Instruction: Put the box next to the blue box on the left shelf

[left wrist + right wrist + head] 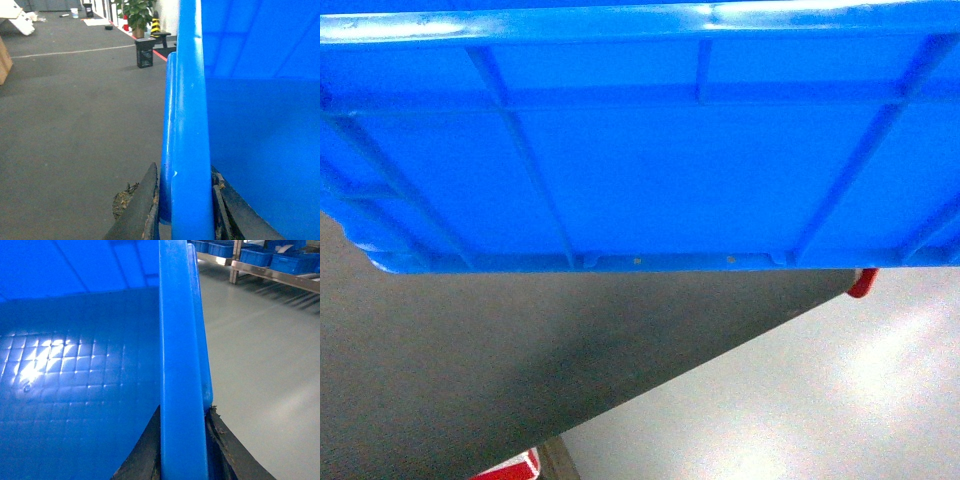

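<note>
both end effectors, left [182, 210] and right [182, 445], clamp box [640, 150] rim; only right wrist view shows racks [270, 270].

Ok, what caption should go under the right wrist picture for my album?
Right gripper shut on the rim of the blue box, with more blue boxes on racks beyond.

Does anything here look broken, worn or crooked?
Yes. The black pads of the left gripper, clamped on the thick rim of the bright-blue plastic crate, look frayed and crumbling at their edges. The right gripper pads look slightly ragged too. The crate itself shows no damage.
</note>
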Robot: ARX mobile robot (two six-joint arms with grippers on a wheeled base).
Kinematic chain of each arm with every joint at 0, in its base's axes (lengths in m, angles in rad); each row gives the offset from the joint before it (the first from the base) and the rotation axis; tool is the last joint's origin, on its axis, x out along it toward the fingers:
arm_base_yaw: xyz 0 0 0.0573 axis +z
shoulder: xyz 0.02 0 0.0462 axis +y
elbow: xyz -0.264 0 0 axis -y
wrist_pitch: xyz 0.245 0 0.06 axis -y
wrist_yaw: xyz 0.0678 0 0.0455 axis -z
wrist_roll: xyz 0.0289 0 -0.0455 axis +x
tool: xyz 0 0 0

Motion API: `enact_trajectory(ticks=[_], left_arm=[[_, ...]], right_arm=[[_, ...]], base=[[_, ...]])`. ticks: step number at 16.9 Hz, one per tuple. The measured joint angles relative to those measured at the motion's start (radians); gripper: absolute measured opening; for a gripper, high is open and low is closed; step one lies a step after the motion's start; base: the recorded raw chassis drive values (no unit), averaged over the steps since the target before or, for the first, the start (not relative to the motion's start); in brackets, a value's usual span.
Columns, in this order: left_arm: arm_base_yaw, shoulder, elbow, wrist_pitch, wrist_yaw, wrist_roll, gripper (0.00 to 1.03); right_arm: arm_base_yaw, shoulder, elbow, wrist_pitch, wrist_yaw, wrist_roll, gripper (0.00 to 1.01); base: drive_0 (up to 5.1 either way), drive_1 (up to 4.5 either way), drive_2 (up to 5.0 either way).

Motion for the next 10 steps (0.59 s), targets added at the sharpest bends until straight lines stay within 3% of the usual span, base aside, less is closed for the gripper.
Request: enact_trajectory(ticks=[10], left_arm=[[0.0, 0.0, 0.0, 0.0, 0.0, 0.001, 0.19]], right_arm=[[0.0, 0.0, 0.0, -0.001, 0.0, -0.002, 0.16]], base=[[-1.5, -1.51, -1.5]])
